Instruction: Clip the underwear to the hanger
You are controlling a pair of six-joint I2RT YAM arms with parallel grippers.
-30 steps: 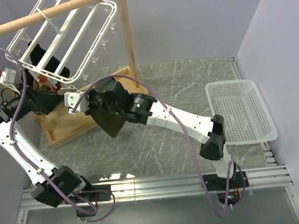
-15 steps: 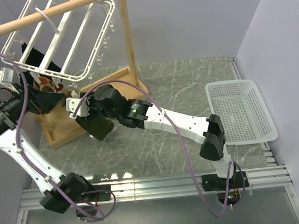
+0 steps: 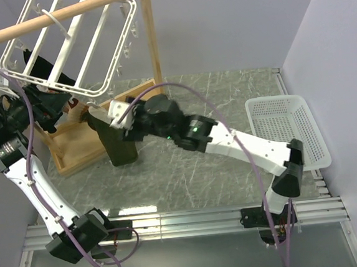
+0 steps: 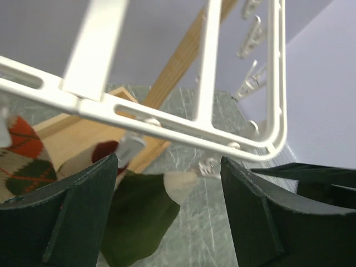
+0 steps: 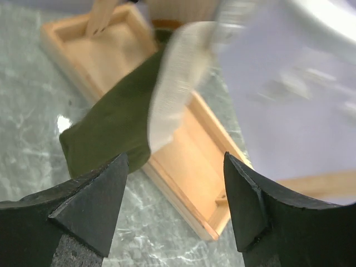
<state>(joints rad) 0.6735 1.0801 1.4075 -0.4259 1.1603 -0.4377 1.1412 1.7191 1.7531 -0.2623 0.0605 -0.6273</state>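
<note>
Fingers on both arms are standing wide apart and gripping nothing. The right fingers [image 5: 83,211] are framing the underwear [image 5: 111,128] from a little way off. The left fingers [image 4: 261,217] are pointing about level at the hanger [image 4: 92,50], either side of its near rail and not touching it. The underwear is hanging limp just below that rail, its lower end draping past the edge of the stand [image 3: 73,146] toward the tabletop [image 3: 213,99].

Since neither arm is carrying the cloth, we are judging that a clip [image 4: 131,146] is biting its top edge. We are not seeing the bite itself, and the right wrist view is blurred there.

We are treating the step in hand as securing and checking that hold. To do it well, we are planning to draw the right fingers straight back from the cloth rather than sideways, so nothing drags it out of the clip. We are also aiming to steady the rail with the left fingers, because the hanger looks free to swing. If only one corner is caught, the loose corner is wanting a neighbouring clip.
</note>
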